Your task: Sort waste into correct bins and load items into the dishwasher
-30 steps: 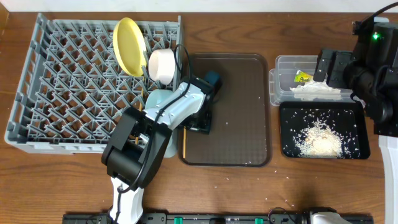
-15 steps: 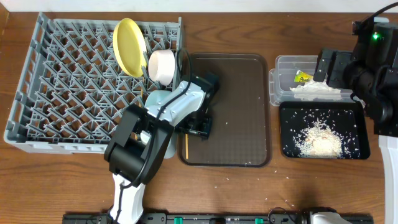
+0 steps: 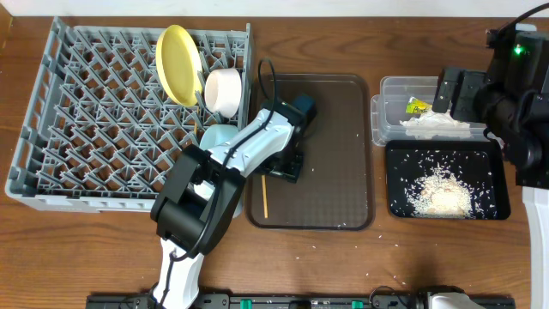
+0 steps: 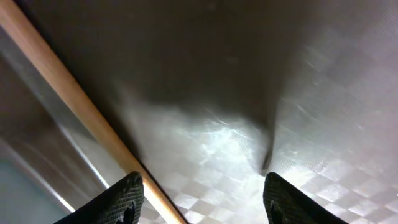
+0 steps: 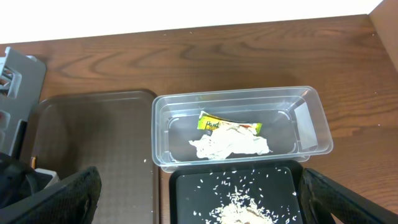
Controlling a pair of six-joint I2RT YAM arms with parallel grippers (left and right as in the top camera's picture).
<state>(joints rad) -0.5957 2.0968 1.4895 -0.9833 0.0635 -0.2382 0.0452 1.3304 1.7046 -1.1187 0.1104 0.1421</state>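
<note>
Chopstick [image 4: 68, 87] on brown tray [image 3: 343, 129], left gripper [image 4: 205, 199] low over it.
I saw its jaws spread wide, gripping nothing, the stick lying just inside the 9 o'clock finger. My right gripper [image 5: 208, 199] hung wide apart, empty. The wrapper [image 5: 227, 125] sat in the clear tub [image 5: 311, 124], at 12 o'clock of the napkin [image 5: 230, 146], its print partly readable.

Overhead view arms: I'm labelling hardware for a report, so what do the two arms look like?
The left arm has white shells, black joints and a looping black cable. The right arm is black and boxy, with a green light.
</note>
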